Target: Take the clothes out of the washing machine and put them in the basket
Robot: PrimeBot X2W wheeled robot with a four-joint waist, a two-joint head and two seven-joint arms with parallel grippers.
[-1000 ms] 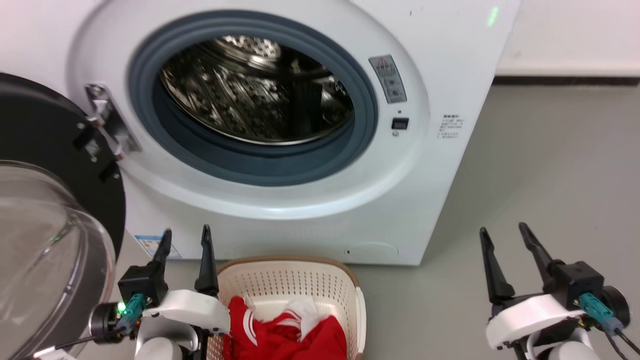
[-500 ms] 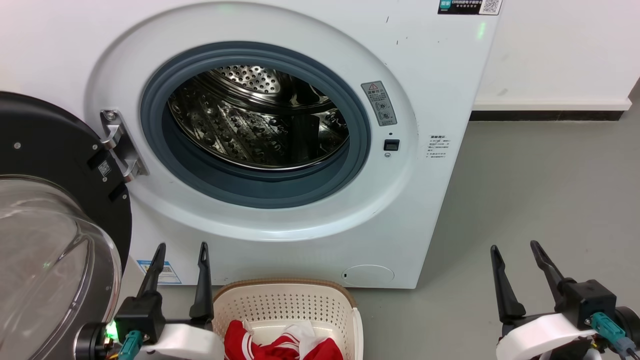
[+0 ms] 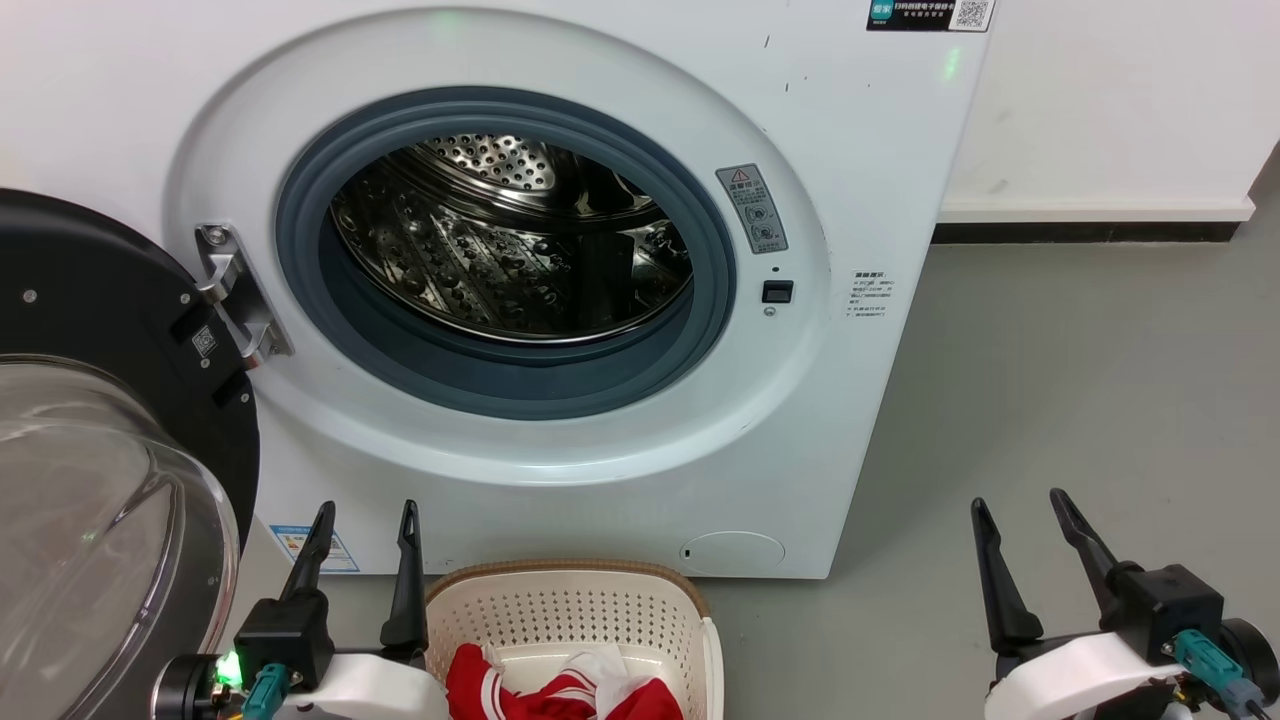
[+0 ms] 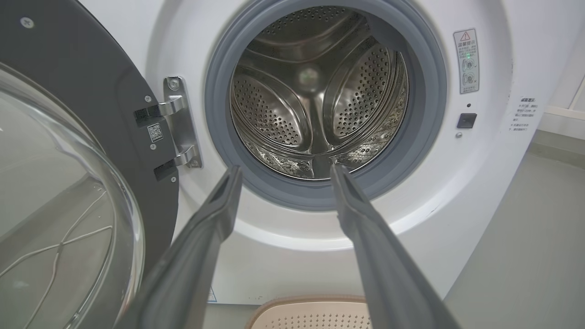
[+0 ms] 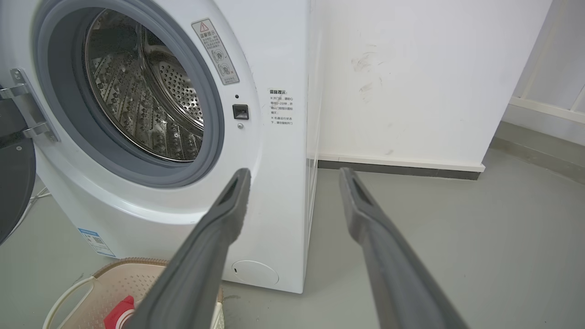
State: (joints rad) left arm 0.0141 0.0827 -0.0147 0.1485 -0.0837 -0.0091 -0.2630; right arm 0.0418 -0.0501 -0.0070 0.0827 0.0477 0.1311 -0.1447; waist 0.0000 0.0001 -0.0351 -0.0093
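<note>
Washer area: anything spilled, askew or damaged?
Nothing stands out. The washer drum is empty and its door stands open at left; the clothes lie inside the basket. Only faint scuffs mark the wall. The left gripper and right gripper have jaws open, empty.

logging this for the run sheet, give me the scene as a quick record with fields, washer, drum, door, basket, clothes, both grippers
washing machine: white front-loader on grey floor
door: swung open to the robot's left
drum: perforated steel, no clothing seen inside
basket: cream, perforated, on the floor before the washer
clothes: red garment with white stripes, lying in the basket
left gripper: open, empty, beside the basket
right gripper: open, empty, above the floor
task state: looks done
</note>
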